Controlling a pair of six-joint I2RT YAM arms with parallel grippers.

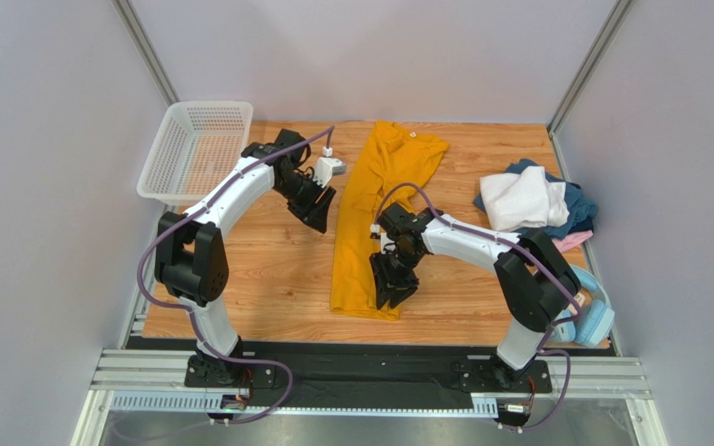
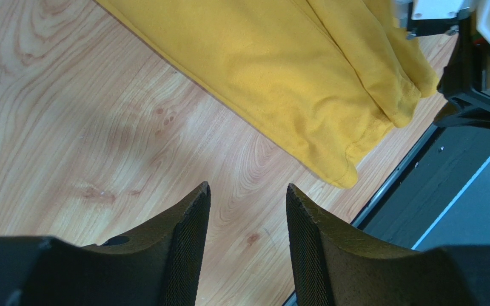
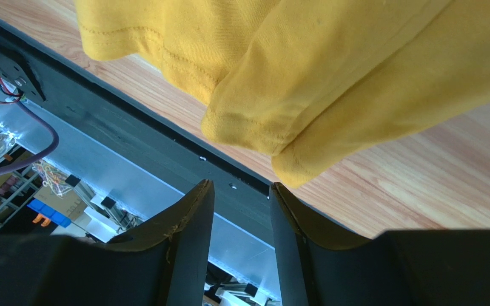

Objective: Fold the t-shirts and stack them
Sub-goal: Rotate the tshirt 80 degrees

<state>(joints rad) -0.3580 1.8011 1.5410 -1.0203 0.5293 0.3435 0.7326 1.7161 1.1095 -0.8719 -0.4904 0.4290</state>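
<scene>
My left arm (image 1: 230, 190) and right arm (image 1: 468, 243) wear white shells between black joints, a purple cable (image 1: 143, 265) looping along each; my fingers (image 2: 187, 255) are matte black, cross-hatched inside.

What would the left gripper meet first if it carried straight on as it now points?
The left gripper would most likely meet the wooden table, just short of the yellow t-shirt, though depth is unclear.

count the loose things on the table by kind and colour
yellow shirt: 1
white shirt: 1
blue shirt: 1
pink shirt: 1
basket: 1
headphones: 1
total: 6
</scene>
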